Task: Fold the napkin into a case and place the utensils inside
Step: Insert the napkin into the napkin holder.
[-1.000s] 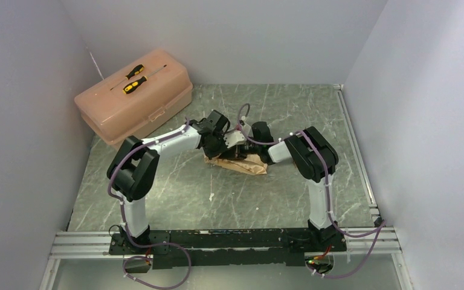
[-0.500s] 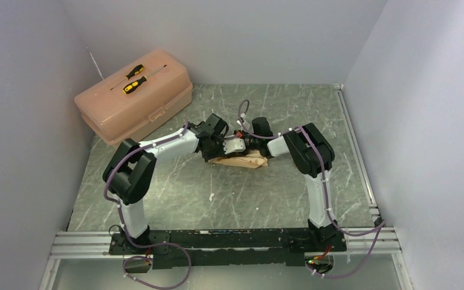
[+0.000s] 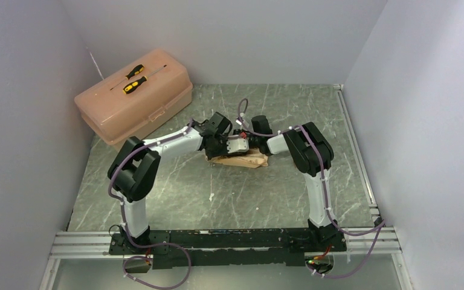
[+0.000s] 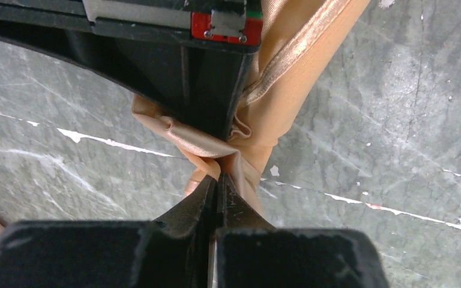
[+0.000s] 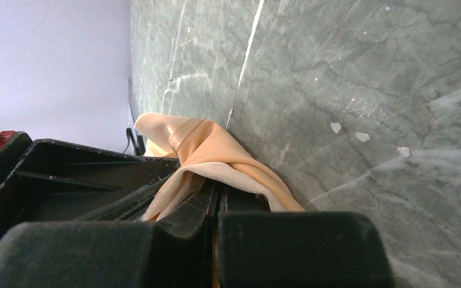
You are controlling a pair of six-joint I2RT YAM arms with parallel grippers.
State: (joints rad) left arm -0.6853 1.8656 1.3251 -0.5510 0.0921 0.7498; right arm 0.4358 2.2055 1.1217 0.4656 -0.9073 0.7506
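We've got the napkin [image 3: 244,161] bunched up mid marble table [image 3: 175,187], right under both wrists. The left gripper [image 4: 217,179] is pinched tight on a fold, and the right gripper [image 5: 216,191] is clamped on another (cloth spilling out past its fingertips). From above, the arms cover most of the cloth, so its shape is hard to make out.

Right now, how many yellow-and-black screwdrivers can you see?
2. Both lie on the pink plastic toolbox lid, back left: one yellow-and-black screwdriver nearer the wall, the other in front. More could hide inside it.
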